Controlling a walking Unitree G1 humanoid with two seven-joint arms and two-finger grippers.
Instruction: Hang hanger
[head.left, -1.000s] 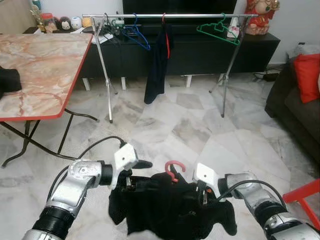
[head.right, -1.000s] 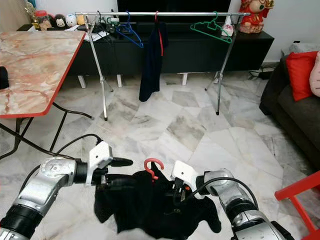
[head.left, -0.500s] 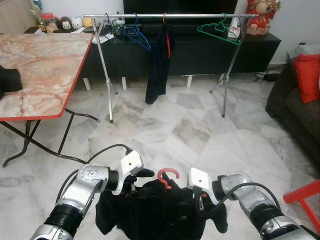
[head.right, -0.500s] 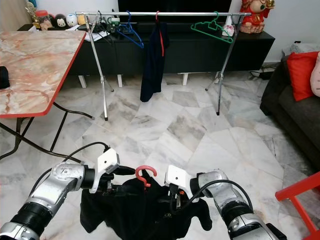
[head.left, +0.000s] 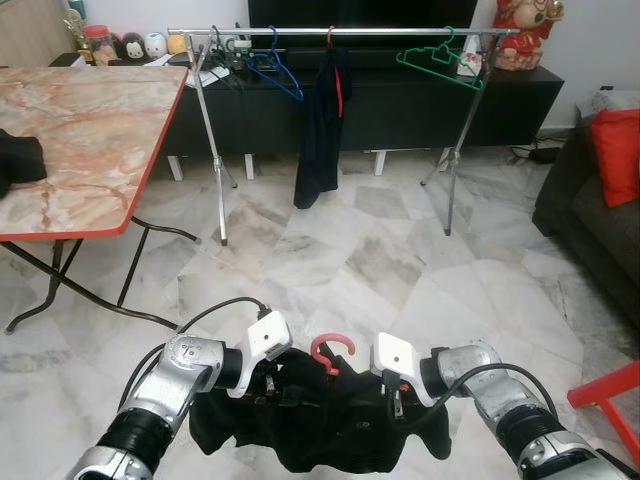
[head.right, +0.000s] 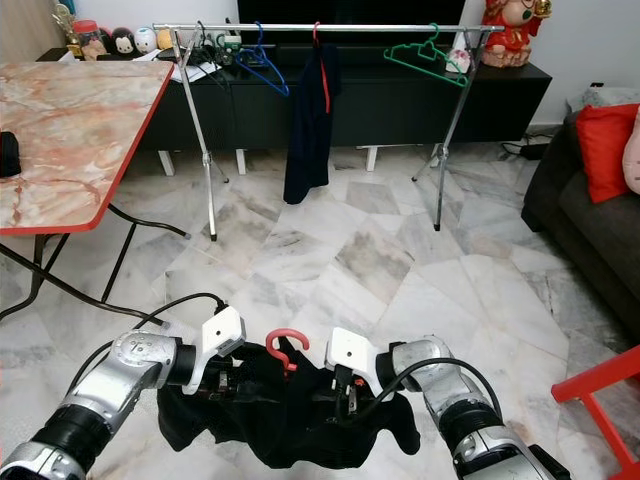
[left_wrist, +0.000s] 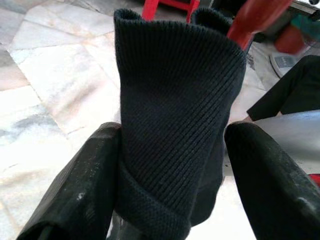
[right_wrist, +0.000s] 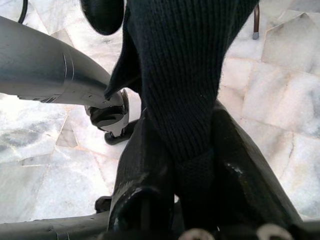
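White marble tile floor (head.left: 400, 250); silver metal clothes rail (head.left: 340, 31) at 12 o'clock, far off. Black knit garment (head.left: 330, 425) on red plastic hanger (head.left: 332, 352) held low at 6 o'clock betw. both tools. Left tool (left_wrist: 170, 165) open around garment fabric; right tool (right_wrist: 192, 170) pinched on garment.

Showed a dark ribbed knit garment (left_wrist: 172, 125) standing between the left gripper (left_wrist: 172, 175) fingers (left_wrist: 80, 190), pressed against one and apart from the other. Beyond the garment, a red hanger piece (left_wrist: 257, 17); beneath it, marble floor (left_wrist: 50, 75).
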